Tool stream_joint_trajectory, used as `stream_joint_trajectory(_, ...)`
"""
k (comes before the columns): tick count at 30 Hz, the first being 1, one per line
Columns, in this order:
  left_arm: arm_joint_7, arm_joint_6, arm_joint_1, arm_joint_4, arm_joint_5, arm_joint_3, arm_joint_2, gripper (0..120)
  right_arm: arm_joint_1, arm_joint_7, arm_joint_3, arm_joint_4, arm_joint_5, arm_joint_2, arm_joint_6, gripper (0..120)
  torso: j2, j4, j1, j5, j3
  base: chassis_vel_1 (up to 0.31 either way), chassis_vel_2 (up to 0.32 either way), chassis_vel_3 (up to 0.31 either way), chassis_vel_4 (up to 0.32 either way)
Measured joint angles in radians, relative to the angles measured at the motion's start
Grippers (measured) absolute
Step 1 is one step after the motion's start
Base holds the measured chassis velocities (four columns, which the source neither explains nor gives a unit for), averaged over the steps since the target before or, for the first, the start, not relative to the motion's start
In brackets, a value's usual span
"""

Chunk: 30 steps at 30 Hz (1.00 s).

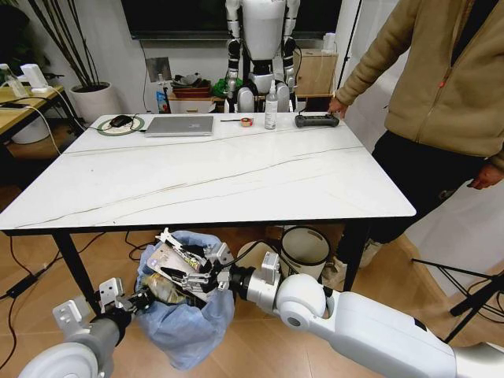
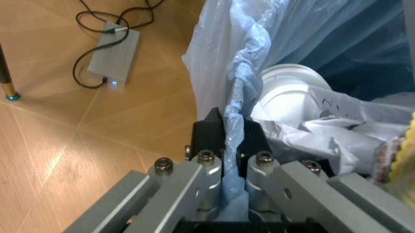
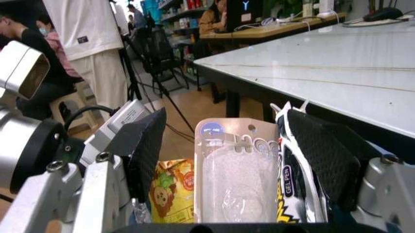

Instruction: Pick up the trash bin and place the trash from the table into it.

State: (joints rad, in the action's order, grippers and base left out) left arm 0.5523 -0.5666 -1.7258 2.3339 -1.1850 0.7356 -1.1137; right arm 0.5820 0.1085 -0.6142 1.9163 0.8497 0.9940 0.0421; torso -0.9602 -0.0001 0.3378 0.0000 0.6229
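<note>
The trash bin point(image 1: 185, 315), lined with a crinkled light-blue bag, is held up off the floor at the table's point(image 1: 236, 181) front edge. My left gripper point(image 1: 138, 300) is shut on the bag's rim point(image 2: 234, 104), pinching the plastic between its fingers point(image 2: 209, 138). Over the bin's mouth my right gripper point(image 1: 189, 274) is open. A clear plastic package point(image 3: 236, 170) stands between its pads, leaning on one pad point(image 3: 321, 150) with a gap to the other. Inside the bin lie a white paper cup point(image 2: 292, 92), tissues point(image 2: 324, 131) and a yellow wrapper point(image 3: 174, 191).
At the table's far edge sit a laptop point(image 1: 179, 126), a mouse point(image 1: 120, 121), a tape roll point(image 1: 246, 122), a spray bottle point(image 1: 271, 106) and a black controller point(image 1: 316, 120). A person point(image 1: 441, 94) stands at the right. A cream bucket point(image 1: 305, 248) is under the table. A power adapter point(image 2: 115, 58) lies on the floor.
</note>
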Motion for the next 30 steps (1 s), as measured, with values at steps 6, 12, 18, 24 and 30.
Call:
stream_joint_trajectory(6, 0.0, 0.0, 0.0, 0.0, 0.0, -0.004, -0.002, 0, 0.004, -0.003, 0.016, 0.006, 0.001, -0.005, 0.0, 75, 0.0, 0.0, 0.0, 0.0, 0.0, 0.0, 0.0, 0.0, 0.0)
stream_joint_trajectory(12, 0.0, 0.0, -0.003, -0.005, 0.0, -0.009, -0.005, 0, 0.005, -0.032, 0.095, 0.031, 0.025, -0.028, 0.002, 84, 0.0, 0.0001, 0.0, 0.0001, 0.0, 0.0, 0.0, 0.0, 0.0)
stream_joint_trajectory(18, -0.002, 0.0, 0.008, -0.007, 0.0, -0.016, -0.002, 0, 0.009, -0.103, 0.213, 0.073, 0.086, -0.072, 0.018, 99, 0.0, 0.0, 0.0, 0.0001, 0.0, 0.0, 0.0, 0.0, 0.0)
stream_joint_trajectory(24, -0.016, -0.001, 0.019, -0.023, 0.023, -0.033, -0.008, 0, 0.085, -0.204, 0.395, 0.06, 0.098, -0.167, -0.096, 100, 0.0, 0.0001, 0.0, 0.0, 0.0, 0.0, 0.0, 0.0, 0.0)
stream_joint_trajectory(30, -0.041, 0.009, 0.012, -0.026, 0.071, -0.026, -0.035, 0, 0.276, -0.17, 0.625, 0.023, 0.08, -0.224, -0.122, 100, 0.0, -0.0007, 0.0, 0.0002, 0.0, 0.0, 0.0, 0.0, 0.0)
